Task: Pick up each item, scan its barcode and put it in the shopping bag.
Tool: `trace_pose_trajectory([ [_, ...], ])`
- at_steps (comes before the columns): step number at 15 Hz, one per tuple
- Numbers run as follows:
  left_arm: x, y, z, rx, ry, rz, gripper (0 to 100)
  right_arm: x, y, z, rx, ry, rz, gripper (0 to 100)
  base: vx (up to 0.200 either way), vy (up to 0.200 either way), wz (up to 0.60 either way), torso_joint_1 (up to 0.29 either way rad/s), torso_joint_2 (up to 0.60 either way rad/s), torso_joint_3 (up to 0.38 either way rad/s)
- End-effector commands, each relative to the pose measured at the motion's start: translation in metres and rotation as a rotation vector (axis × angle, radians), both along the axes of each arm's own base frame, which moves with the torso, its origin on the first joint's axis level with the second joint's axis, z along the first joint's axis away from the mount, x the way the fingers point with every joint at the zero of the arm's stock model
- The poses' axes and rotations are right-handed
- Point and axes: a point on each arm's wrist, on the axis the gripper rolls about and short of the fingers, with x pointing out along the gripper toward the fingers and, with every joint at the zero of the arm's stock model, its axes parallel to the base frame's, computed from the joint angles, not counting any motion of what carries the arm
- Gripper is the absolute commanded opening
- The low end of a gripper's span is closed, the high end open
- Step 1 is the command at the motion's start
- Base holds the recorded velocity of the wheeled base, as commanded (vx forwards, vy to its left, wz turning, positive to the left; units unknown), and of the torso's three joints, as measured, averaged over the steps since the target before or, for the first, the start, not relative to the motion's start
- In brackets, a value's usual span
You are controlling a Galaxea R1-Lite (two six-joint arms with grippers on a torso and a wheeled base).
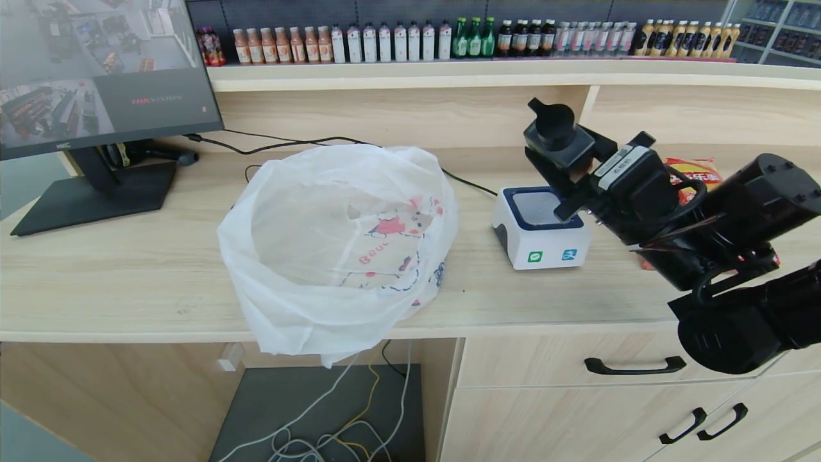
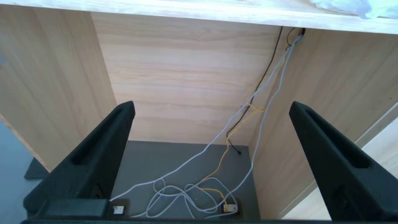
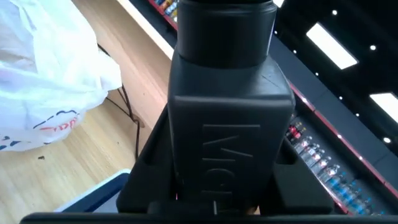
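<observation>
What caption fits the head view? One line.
Right gripper holds a dark bottle near the scanner, beside the open bag.

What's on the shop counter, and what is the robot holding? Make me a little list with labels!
Held: black bottle in the right gripper
Place: raised just above the scanner, a white box with a blue rim
Goes into: shopping bag, white plastic, open, on the counter
Waiting: orange snack packet behind the right arm
Other arm: left gripper, open, below the counter near loose cables
</observation>
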Motion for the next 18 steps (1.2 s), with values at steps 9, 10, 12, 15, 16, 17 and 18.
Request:
trace_pose_trajectory([
  [9,0.0,0.0,0.0,0.0,0.0,0.002,100,-0.006,0.002,-0.024,-0.119,0.015,-0.007,0,0.0,0.0,0.0,0.0,0.0,0.0],
  [10,0.0,0.0,0.0,0.0,0.0,0.002,100,-0.004,0.002,-0.022,-0.128,-0.001,0.004,0,0.0,0.0,0.0,0.0,0.0,0.0],
  [12,0.0,0.0,0.0,0.0,0.0,0.002,100,-0.002,0.0,-0.027,-0.145,0.006,0.005,0,0.0,0.0,0.0,0.0,0.0,0.0],
  [15,0.0,0.0,0.0,0.0,0.0,-0.002,100,0.002,-0.012,-0.028,-0.169,0.0,0.005,0,0.0,0.0,0.0,0.0,0.0,0.0],
  [16,0.0,0.0,0.0,0.0,0.0,0.002,100,0.003,-0.015,-0.027,-0.177,-0.006,0.013,0,0.0,0.0,0.0,0.0,0.0,0.0],
  [17,0.0,0.0,0.0,0.0,0.0,0.002,100,0.003,-0.017,-0.027,-0.179,-0.008,0.013,0,0.0,0.0,0.0,0.0,0.0,0.0],
  [18,0.0,0.0,0.0,0.0,0.0,0.0,100,0.004,-0.022,-0.025,-0.178,-0.011,-0.001,0,0.0,0.0,0.0,0.0,0.0,0.0],
])
